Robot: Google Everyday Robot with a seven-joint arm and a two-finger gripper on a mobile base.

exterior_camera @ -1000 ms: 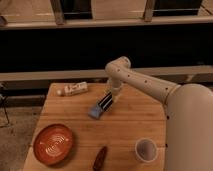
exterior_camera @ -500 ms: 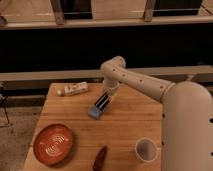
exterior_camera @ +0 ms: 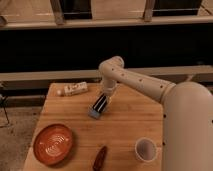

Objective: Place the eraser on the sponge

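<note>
The gripper point(exterior_camera: 105, 98) meets the eraser point(exterior_camera: 100, 105) at its 1 o'clock end, over the sponge point(exterior_camera: 94, 114); whether it grips, I cannot tell.

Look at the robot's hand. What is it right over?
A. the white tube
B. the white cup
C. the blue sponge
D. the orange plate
C: the gripper is over the sponge near the table's middle, with the black eraser just below it, well away from the plate and the cup.
</note>
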